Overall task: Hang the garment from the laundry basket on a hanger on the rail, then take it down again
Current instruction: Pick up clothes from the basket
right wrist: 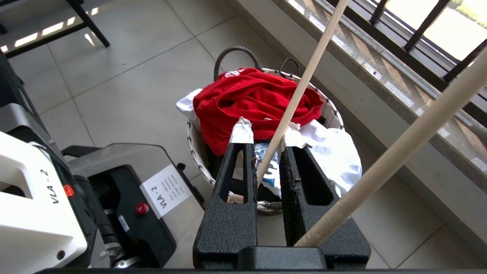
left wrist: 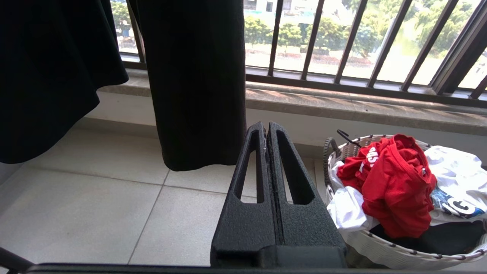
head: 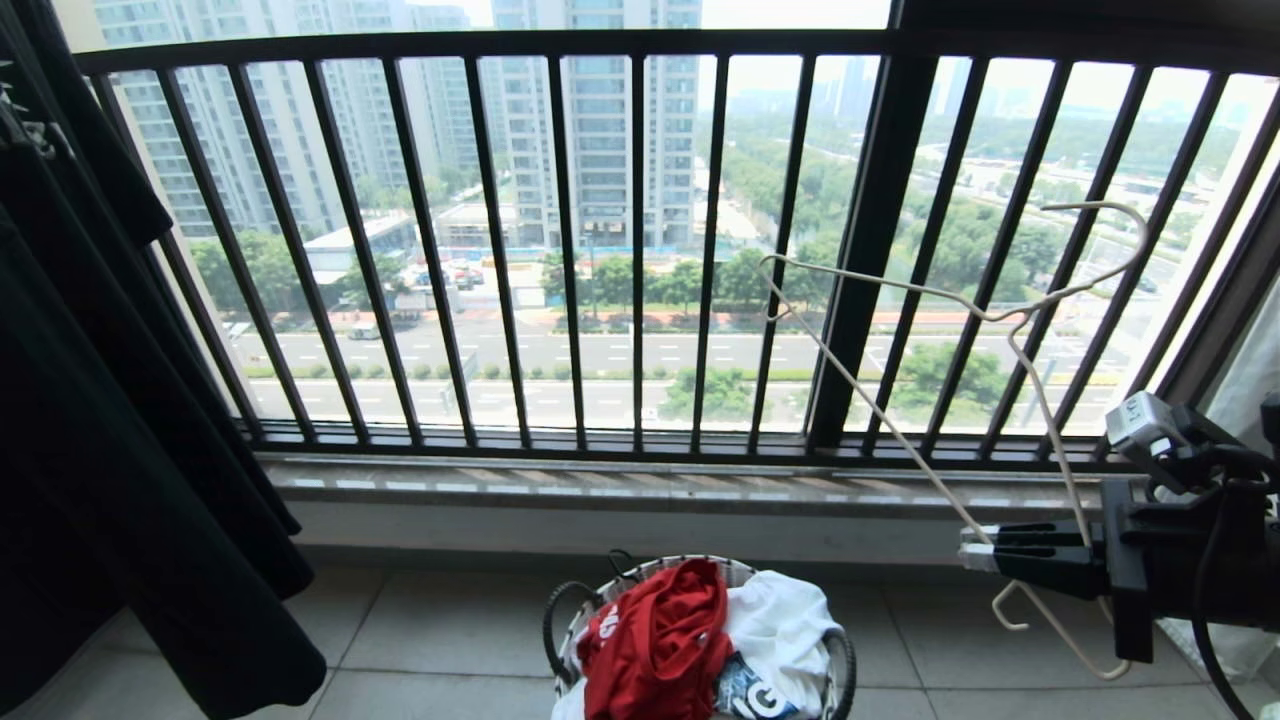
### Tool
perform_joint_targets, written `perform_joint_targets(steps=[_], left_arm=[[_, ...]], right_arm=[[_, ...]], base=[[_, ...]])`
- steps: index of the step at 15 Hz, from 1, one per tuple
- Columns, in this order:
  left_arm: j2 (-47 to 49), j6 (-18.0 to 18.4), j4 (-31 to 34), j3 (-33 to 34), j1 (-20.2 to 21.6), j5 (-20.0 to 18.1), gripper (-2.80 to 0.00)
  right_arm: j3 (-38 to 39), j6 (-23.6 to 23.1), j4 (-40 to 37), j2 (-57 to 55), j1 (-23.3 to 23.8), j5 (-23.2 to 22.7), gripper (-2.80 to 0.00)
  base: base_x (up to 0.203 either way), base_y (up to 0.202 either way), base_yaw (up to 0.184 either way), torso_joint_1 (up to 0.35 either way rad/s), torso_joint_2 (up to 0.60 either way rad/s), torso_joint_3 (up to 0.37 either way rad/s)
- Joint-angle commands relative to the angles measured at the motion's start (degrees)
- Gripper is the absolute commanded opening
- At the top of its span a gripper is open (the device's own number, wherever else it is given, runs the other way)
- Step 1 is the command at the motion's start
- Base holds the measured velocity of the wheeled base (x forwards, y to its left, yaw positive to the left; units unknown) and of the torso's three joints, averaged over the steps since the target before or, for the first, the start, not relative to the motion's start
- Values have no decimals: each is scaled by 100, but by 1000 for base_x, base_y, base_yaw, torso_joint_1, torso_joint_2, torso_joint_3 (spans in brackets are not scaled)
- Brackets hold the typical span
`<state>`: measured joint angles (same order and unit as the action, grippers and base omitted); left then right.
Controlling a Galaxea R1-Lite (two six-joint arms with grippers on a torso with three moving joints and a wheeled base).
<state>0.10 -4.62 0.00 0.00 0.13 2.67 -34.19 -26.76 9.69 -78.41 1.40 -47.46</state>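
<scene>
The laundry basket (head: 838, 650) stands on the tiled floor closest to the robot, near the foot of the window sill. The garment (head: 660, 640) lies bunched on top of the basket's contents, draped toward the rim on the robot's left, with a white printed shirt (head: 785, 625) beside it. It is not yet lifted; the hanging step looks barely begun on the garment's side.

The left gripper (left wrist: 267, 131) hangs low beside the basket, pointing toward the sill, its fingers pressed together on nothing. It appears parked.

The right gripper (head: 975, 557) is at the right side of the head view, above floor level and to the right of the basket. Its fingers are nearly closed, pinching a thin bar of the hanger (head: 985, 315). The head view shows the wire passing between the fingers, one small end hook dangling below the grip. The hanger rises tilted, its top hook (head: 1110, 215) uppermost and free. Holding it by a lower bar plausibly leaves the shoulders clear for threading into the shirt.

To the left, a black garment (head: 120, 450) hangs down to near the floor. Farthest off, the dark railing (head: 565, 250) with vertical bars closes the window. The rail with round holes is not in view.
</scene>
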Motion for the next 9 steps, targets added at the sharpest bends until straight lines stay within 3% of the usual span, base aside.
perform_joint_targets(steps=[1,4,9], left_arm=[[-1,-12,0,0,4,5,-280],[-1,-12,0,0,4,5,-280],[-1,-12,0,0,4,5,-280]], right_arm=[[1,-20,13,-9,9,-27,-280],[1,-19,15,22,14,-27,-280],[1,-22,15,103,18,-27,-280]], base=[[0,0,0,0,0,0],[0,0,0,-1,1,-19],[0,0,0,0,2,-166]])
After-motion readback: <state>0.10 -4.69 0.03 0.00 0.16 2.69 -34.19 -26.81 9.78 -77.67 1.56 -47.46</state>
